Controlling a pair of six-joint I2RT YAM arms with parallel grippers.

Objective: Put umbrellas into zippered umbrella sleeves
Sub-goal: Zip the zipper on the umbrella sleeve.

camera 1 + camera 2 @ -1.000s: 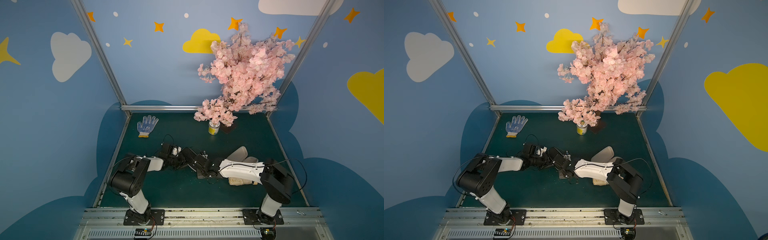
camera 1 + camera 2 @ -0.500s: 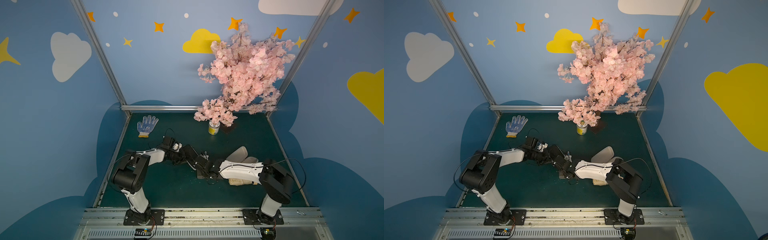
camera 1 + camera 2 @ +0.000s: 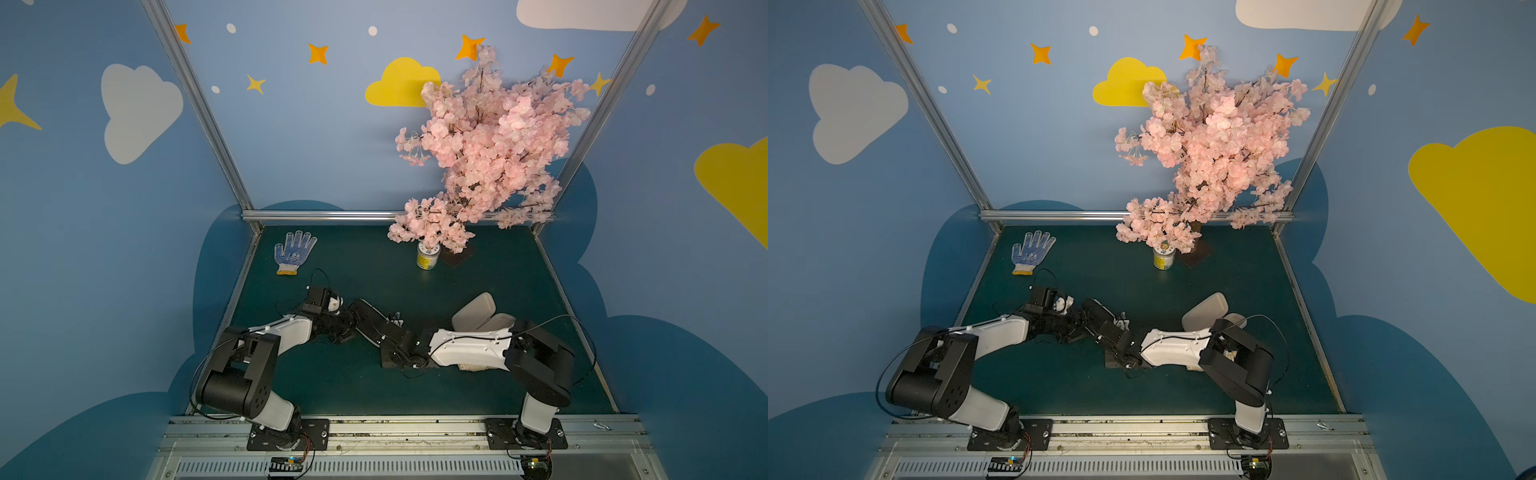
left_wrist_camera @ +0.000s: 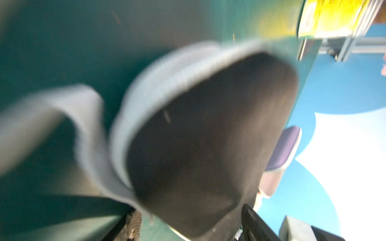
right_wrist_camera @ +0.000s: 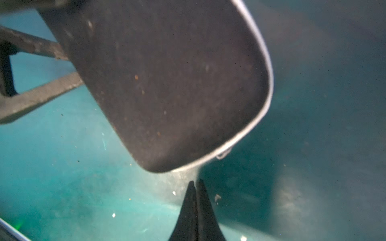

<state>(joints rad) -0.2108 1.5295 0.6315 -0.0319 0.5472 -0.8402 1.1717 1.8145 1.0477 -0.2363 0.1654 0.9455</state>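
Observation:
The black sleeve [image 3: 374, 322] [image 3: 1100, 316] lies slantwise mid-table between both grippers. In the left wrist view it fills the frame, blurred, its grey lining [image 4: 146, 87] showing. My left gripper [image 4: 194, 227] is open, a finger on each side of the sleeve's end. My right gripper [image 5: 195, 182] is shut just off the sleeve's [image 5: 167, 87] other end, nothing visible between its tips. The lavender sleeve [image 3: 473, 311] [image 4: 286, 146] lies open behind the right arm. A cream umbrella [image 3: 471, 367] peeks out under that arm. No pink umbrella is in view.
A white dotted glove [image 3: 293, 253] lies at the back left. A yellow-labelled jar [image 3: 427, 259] [image 4: 334, 16] stands at the back under a pink blossom tree [image 3: 486, 145]. Metal frame posts and blue walls close in the green table [image 3: 332, 386].
My left gripper's jaws have spread apart from a narrow grip on the black sleeve's end, and its wrist has shifted slightly toward the left. The right arm has shifted slightly toward the front left.

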